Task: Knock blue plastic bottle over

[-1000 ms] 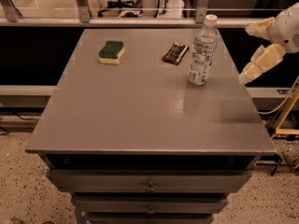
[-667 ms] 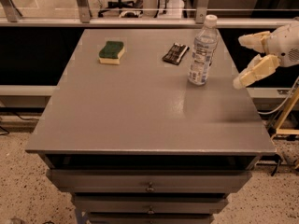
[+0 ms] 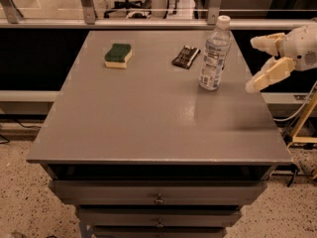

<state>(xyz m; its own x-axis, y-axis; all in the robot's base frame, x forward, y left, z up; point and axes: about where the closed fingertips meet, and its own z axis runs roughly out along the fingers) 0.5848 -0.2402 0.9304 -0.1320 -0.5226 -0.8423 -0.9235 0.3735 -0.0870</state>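
The blue plastic bottle [image 3: 214, 53] stands upright on the grey table [image 3: 148, 113] near its far right side. It is clear and ribbed, with a white cap and a white-and-bluish label. My gripper [image 3: 252, 63] comes in from the right edge of the view, just right of the bottle and apart from it. Its two cream fingers are spread open and empty, one finger at the height of the bottle's shoulder, the other lower near its base.
A green-and-yellow sponge [image 3: 119, 55] lies at the far left of the table. A small flat black object [image 3: 186, 56] lies just left of the bottle. Drawers [image 3: 158, 197] run below the table front. A glass railing [image 3: 148, 4] runs behind.
My gripper has moved left toward the bottle and a little lower. The bottle, sponge and black object have not moved.
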